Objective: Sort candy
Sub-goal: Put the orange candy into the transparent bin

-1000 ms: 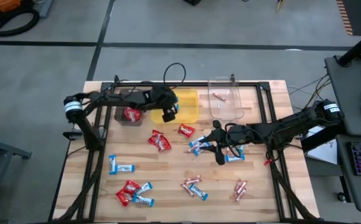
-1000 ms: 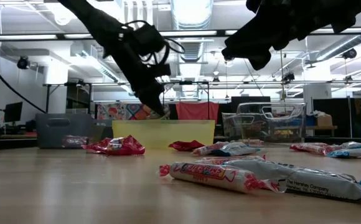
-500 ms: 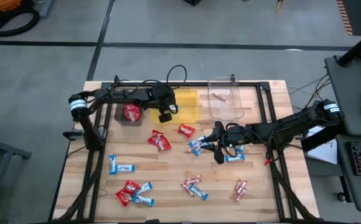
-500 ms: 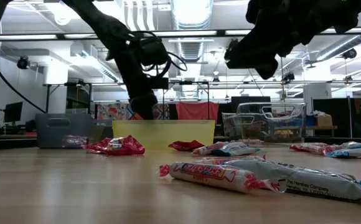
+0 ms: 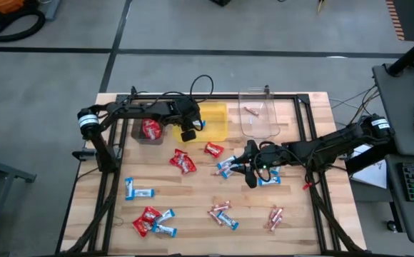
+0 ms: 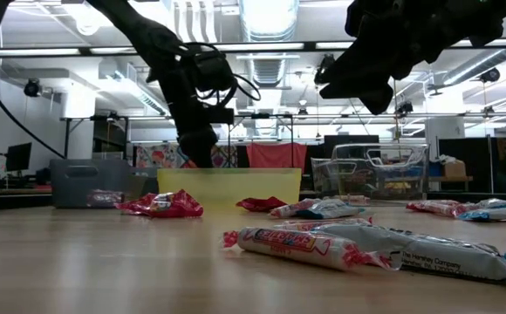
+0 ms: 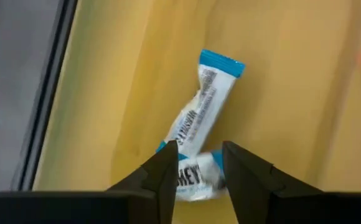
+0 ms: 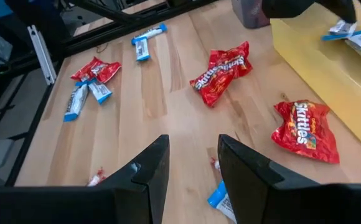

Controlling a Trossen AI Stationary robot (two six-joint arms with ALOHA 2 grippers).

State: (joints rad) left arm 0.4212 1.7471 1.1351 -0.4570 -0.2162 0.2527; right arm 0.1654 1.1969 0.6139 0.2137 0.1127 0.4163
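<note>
- Over the yellow bin (image 5: 218, 121), our left tool (image 7: 196, 168) hangs parted above a blue bar (image 7: 202, 106).
- Our right tool (image 8: 190, 165), parted, hovers nearest the mid-bench candies (image 5: 225, 166).

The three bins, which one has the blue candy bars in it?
The yellow bin in the middle. The brown bin holds red packets; the clear bin holds a pink stick.

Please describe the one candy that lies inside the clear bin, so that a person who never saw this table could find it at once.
Start at the row of three bins along the far edge of the wooden table and take the clear plastic bin, the one on the right arm's side. Inside it lies a single slim pink stick candy. Nothing else lies in that bin, while the other pink sticks rest on the bare wood.
</note>
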